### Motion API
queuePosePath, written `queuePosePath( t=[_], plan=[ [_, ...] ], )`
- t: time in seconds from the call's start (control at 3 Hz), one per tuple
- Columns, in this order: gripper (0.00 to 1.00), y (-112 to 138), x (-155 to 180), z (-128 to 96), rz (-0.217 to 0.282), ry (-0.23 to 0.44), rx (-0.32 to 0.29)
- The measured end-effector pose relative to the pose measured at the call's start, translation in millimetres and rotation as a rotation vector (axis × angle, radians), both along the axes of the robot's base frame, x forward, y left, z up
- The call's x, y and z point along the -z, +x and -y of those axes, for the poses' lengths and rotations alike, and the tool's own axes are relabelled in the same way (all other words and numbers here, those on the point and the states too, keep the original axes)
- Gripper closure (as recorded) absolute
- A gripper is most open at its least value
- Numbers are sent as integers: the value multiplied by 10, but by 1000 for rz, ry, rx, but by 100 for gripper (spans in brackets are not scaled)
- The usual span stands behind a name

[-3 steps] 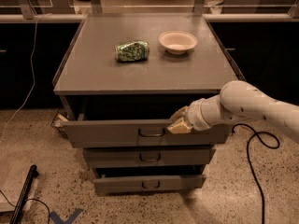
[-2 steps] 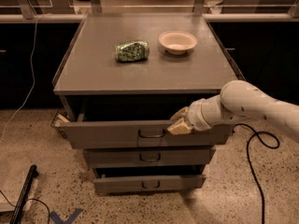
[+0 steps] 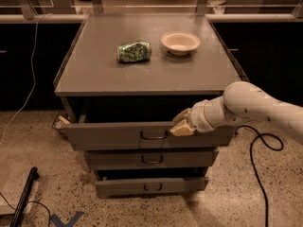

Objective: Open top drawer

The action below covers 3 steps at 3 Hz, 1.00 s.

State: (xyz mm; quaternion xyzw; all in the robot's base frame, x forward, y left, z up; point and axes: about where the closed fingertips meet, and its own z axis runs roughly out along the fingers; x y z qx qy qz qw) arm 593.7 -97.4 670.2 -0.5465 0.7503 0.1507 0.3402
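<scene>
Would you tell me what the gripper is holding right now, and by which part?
It cannot be told: the gripper sits at the upper front edge of the top drawer, just right of its handle.

The top drawer (image 3: 109,136) front is showing matt grey painted metal, its thin loop handle (image 3: 154,135) looking like dark metal. The cabinet top (image 3: 142,77) is looking smooth and dull. The gripper (image 3: 181,123), resting at the drawer front's upper edge just right of the handle, is looking tan and matt, and the arm (image 3: 255,105) behind it is showing a smooth white plastic shell. The bowl (image 3: 180,42) is looking matt cream, the green can (image 3: 134,51) is glinting like foil, and the floor (image 3: 38,141) is showing speckled stone.
</scene>
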Motion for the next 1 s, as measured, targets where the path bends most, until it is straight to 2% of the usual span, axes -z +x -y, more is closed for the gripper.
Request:
queuePosePath(
  t=[0.33,0.67,1.0],
  plan=[
    [41,0,0,0,0,0,0],
    [9,0,1,-1,0,0,0],
    [0,0,1,-1,0,0,0]
  ],
)
